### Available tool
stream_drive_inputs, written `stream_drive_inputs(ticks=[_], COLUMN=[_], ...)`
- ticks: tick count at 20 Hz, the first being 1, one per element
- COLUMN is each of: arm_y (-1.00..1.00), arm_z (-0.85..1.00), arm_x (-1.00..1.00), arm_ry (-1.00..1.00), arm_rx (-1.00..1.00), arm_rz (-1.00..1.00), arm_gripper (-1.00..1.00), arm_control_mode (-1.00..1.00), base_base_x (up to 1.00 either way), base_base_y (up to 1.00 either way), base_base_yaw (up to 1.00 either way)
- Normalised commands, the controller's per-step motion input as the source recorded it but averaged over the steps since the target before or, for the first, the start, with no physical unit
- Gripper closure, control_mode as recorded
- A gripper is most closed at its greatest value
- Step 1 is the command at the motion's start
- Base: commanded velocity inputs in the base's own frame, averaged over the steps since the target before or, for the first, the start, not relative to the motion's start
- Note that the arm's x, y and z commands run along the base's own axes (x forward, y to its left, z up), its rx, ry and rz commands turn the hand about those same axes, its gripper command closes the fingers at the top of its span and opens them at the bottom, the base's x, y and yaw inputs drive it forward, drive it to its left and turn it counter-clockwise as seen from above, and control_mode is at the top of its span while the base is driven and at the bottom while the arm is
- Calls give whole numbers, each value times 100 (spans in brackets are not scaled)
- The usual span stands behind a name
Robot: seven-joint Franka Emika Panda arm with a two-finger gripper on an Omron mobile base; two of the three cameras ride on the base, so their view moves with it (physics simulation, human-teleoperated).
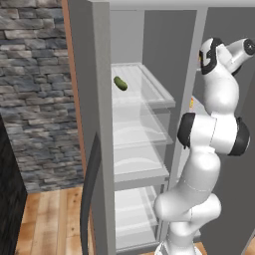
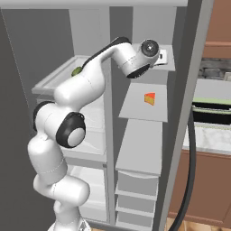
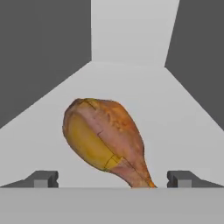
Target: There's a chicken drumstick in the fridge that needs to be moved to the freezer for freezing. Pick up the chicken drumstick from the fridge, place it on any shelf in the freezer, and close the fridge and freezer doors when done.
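Drumstick (image 3: 105,140) is lying right before me on the fridge shelf (image 3: 183,109), thin end pointing near and right, between my spread fingers (image 3: 43,178). I am touching nothing; my gripper (image 3: 113,178) is standing empty. I am judging it best to ease forward and clamp across the thick middle.

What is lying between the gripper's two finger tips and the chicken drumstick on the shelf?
Nothing. In the hand view, the open gripper faces the chicken drumstick directly, with only bare grey shelf around it; its narrow end already reaches down between the finger tips.
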Motion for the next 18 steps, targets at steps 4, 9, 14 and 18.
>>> stream_drive_inputs(ticks=[4,9,14,18], arm_y=[2,-4,-55,-40], arm_z=[38,17,1,0], arm_x=[40,47,0,-7], arm_ry=[8,6,0,-5], arm_rx=[0,0,4,0], arm_rz=[-6,-2,0,0], arm_gripper=[-100,-100,-100,-100], arm_control_mode=[-100,-100,-100,-100], base_base_x=[0,0,0,0], base_base_y=[0,0,0,0], base_base_yaw=[0,0,0,0])
